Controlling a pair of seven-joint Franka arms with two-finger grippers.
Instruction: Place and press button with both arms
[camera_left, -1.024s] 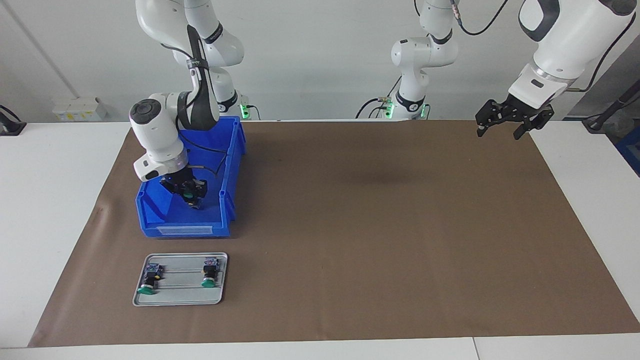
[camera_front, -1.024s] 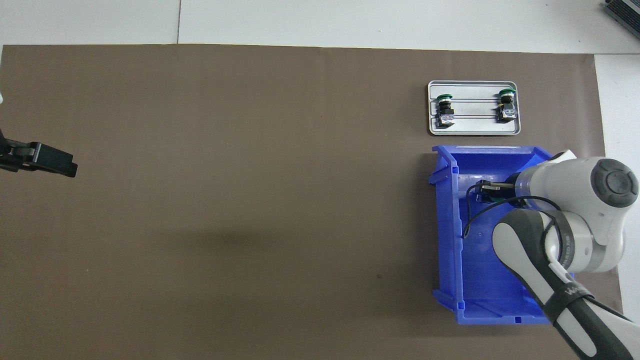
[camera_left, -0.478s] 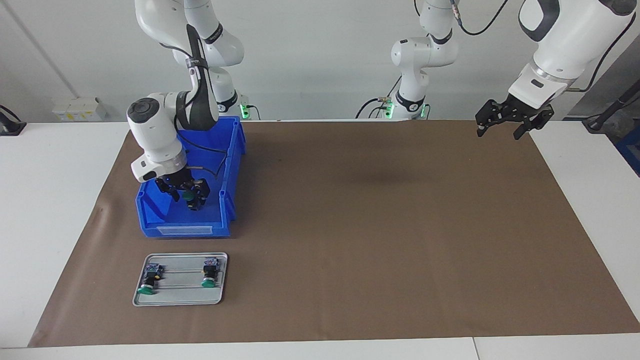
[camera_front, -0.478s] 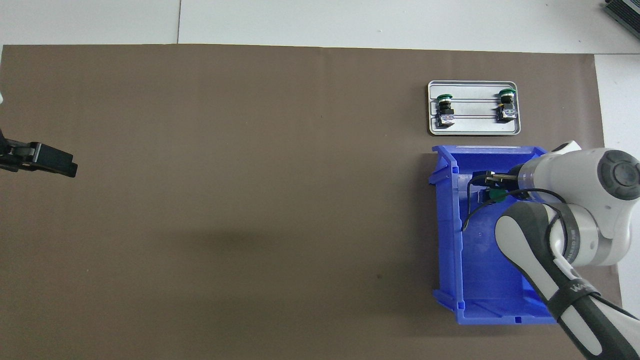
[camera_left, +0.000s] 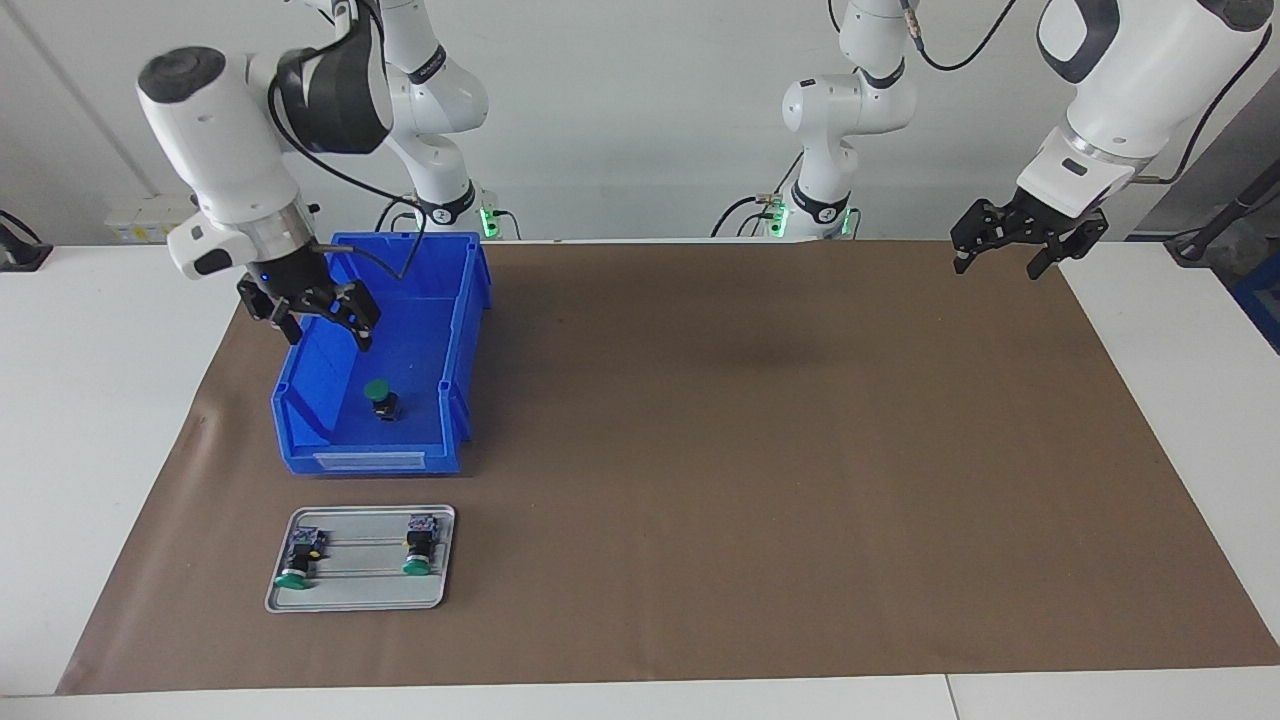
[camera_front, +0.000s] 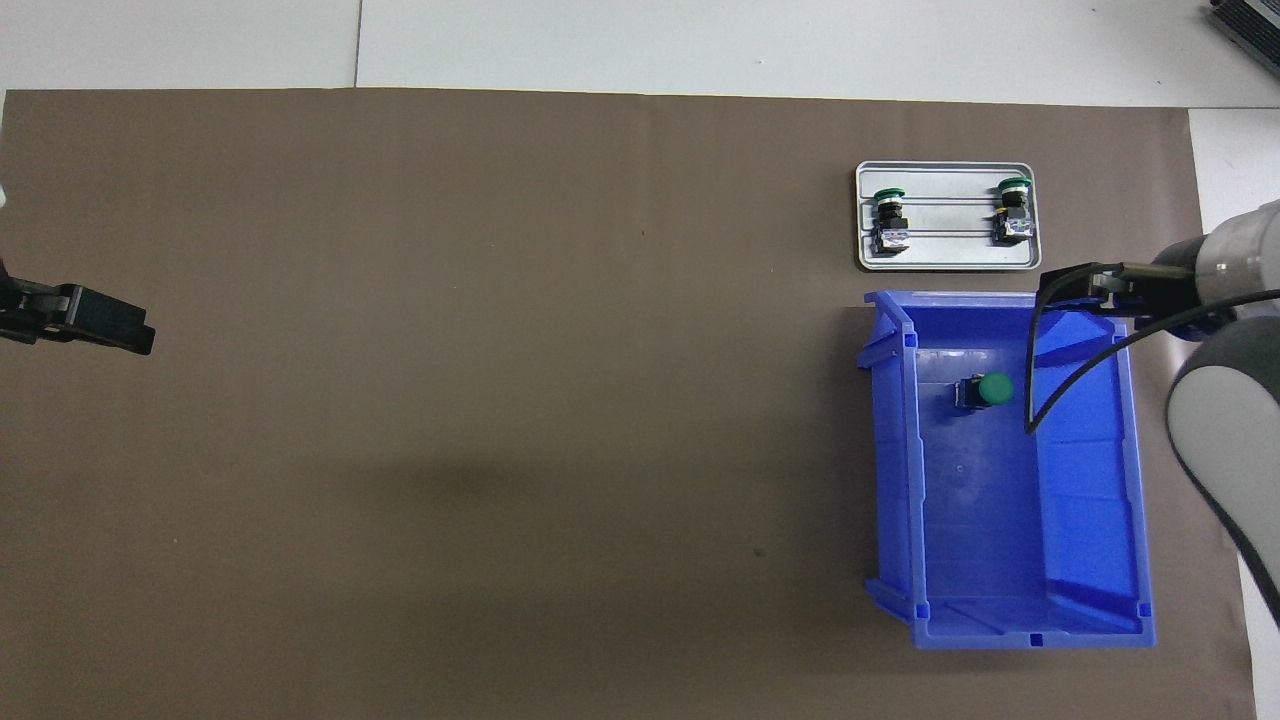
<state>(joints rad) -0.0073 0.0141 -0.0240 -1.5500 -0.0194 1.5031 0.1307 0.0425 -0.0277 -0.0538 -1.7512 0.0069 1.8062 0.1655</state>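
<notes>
Inside the blue bin (camera_left: 455, 330) your button (camera_left: 380, 398) sits loose (both grippers' jaws open, empty), so pressing could tip it.

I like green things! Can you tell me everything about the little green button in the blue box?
The button has a round, shiny green cap on a short black body, plastic by the look of it. It rests loose on the floor of the blue bin, in the part farther from the robots. Nothing grips it.

No legible txt, labels or nos. anywhere.
</notes>
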